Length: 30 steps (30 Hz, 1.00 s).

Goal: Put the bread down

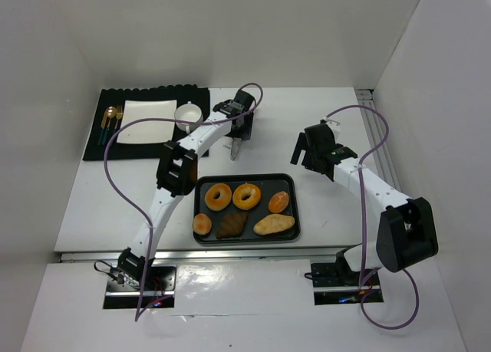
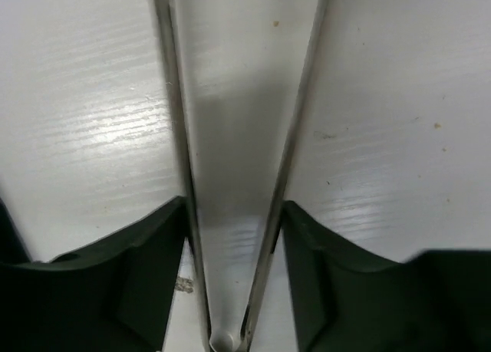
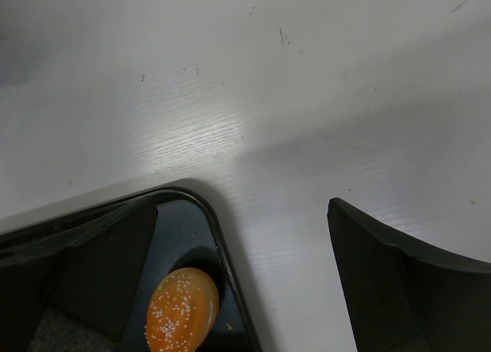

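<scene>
A dark tray (image 1: 230, 179) near the front of the table holds several breads: two ring-shaped ones (image 1: 219, 196), a sesame bun (image 1: 278, 202), a small round bun (image 1: 202, 224), a dark croissant (image 1: 232, 225) and a long roll (image 1: 274, 225). My left gripper (image 1: 242, 123) is closing on metal tongs (image 1: 236, 146), tips down over the bare table behind the tray. In the left wrist view my gripper (image 2: 234, 214) presses the two tong arms (image 2: 175, 122). My right gripper (image 1: 303, 149) is open and empty over the table by the tray's far right corner (image 3: 222, 252), with the sesame bun (image 3: 182, 307) in the tray to its front left.
A white square plate (image 1: 146, 121) lies on a black mat (image 1: 96, 149) at the back left, with a white cup (image 1: 188, 116) beside it and cutlery (image 1: 111, 122) on its left. White walls enclose the table on three sides.
</scene>
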Motion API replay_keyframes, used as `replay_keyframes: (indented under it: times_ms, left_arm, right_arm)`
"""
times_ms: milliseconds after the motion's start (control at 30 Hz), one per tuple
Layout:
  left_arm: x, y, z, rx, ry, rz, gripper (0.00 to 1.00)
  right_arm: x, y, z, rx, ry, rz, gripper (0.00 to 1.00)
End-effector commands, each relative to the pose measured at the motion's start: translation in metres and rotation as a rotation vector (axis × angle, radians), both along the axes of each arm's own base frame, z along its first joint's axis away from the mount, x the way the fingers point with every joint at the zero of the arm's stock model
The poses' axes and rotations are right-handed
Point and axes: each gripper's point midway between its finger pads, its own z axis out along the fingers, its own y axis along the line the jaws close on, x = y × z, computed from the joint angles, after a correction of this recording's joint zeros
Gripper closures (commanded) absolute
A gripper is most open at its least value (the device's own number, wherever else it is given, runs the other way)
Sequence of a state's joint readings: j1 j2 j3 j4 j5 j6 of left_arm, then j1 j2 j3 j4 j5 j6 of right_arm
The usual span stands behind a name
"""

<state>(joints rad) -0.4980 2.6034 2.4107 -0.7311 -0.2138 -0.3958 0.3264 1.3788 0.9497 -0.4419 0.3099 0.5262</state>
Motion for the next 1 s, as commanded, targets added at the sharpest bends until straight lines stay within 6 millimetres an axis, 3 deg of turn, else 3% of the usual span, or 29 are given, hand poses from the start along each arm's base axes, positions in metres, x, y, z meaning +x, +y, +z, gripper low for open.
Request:
replay_keyframes:
  times_ms: [0, 33, 133, 167, 267, 300, 367, 400, 600, 633, 700, 733, 767, 967]
  left_arm:
    - [0.009, 0.000, 0.005, 0.000, -0.032, -0.002, 0.39]
    - [0.013, -0.001, 0.023, -0.010, -0.069, 0.005, 0.50]
    - [0.021, -0.004, 0.063, -0.047, -0.151, -0.003, 0.68]
    - [0.021, -0.004, 0.093, -0.072, -0.197, -0.002, 0.76]
    - [0.020, -0.001, 0.143, -0.096, -0.285, -0.010, 0.78]
    - [0.015, 0.002, 0.179, -0.115, -0.338, -0.017, 0.78]
    - [0.002, 0.002, 0.204, -0.125, -0.366, -0.033, 0.78]
    - [-0.012, 0.006, 0.237, -0.157, -0.398, -0.046, 0.78]
    - [-0.093, 0.016, 0.246, -0.146, -0.293, -0.105, 0.77]
    - [-0.118, 0.017, 0.243, -0.139, -0.272, -0.131, 0.77]
    - [-0.146, 0.018, 0.238, -0.126, -0.241, -0.162, 0.75]
    - [-0.166, 0.016, 0.222, -0.092, -0.203, -0.186, 0.73]
    - [-0.181, 0.021, 0.235, -0.104, -0.222, -0.187, 0.71]
    - [-0.258, 0.016, 0.216, -0.080, -0.130, -0.306, 0.65]
  right_arm:
    - [0.011, -0.001, 0.015, -0.001, -0.046, -0.009, 0.01]
    - [0.011, -0.001, 0.015, -0.001, -0.046, -0.009, 0.01]
    - [0.010, -0.003, 0.014, -0.010, -0.038, -0.015, 0.01]
    - [0.009, -0.003, 0.017, -0.008, -0.047, -0.015, 0.01]
    - [0.009, -0.004, 0.023, -0.002, -0.064, -0.016, 0.01]
    - [0.007, -0.004, 0.022, -0.005, -0.055, -0.015, 0.01]
    - [0.007, -0.004, 0.025, -0.002, -0.064, -0.016, 0.01]
    - [0.007, -0.004, 0.028, 0.002, -0.074, -0.016, 0.01]
    - [0.004, -0.007, 0.037, 0.002, -0.097, -0.022, 0.01]
    - [0.002, -0.008, 0.041, 0.004, -0.101, -0.022, 0.01]
    - [0.002, -0.008, 0.044, 0.007, -0.111, -0.022, 0.01]
    - [-0.001, -0.009, 0.047, 0.008, -0.113, -0.022, 0.01]
    - [0.001, -0.010, 0.056, 0.003, -0.137, -0.023, 0.01]
    - [-0.005, -0.014, 0.068, 0.005, -0.165, -0.031, 0.01]
